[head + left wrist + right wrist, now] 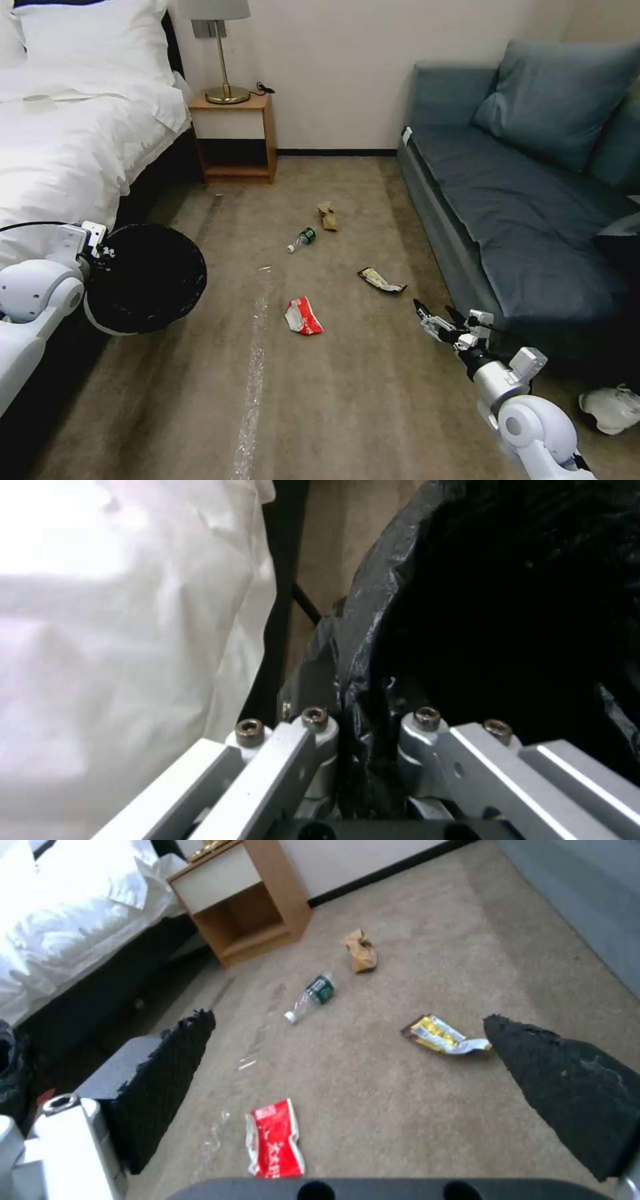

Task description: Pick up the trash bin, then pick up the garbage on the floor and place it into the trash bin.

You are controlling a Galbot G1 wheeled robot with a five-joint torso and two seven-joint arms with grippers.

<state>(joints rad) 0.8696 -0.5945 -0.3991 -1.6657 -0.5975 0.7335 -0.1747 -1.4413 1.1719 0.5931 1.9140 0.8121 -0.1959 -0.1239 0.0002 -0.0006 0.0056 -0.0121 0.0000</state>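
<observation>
The left hand (363,730) is clamped on the rim of the trash bin (143,277), one finger (313,725) outside the black liner and the other inside. The bin hangs at the robot's left, off the carpet beside the bed (73,133), tipped so its mouth faces toward the middle of the floor.

The right hand (437,320) hovers low at the robot's right with its black pads (167,1075) spread wide and nothing between them.

All four pieces of garbage lie on the carpet. From the right hand, the yellow-and-black wrapper (381,280) is nearest, at about 10 o'clock in the head view; its long axis runs from 10 to 4 o'clock. The red-and-white wrapper (303,315) lies at 9 o'clock, between the two hands. Farther off are the bottle (301,240), cap pointing to 8 o'clock, and the brown paper (327,217) just beyond it. The right arm looks better placed for either wrapper.
</observation>
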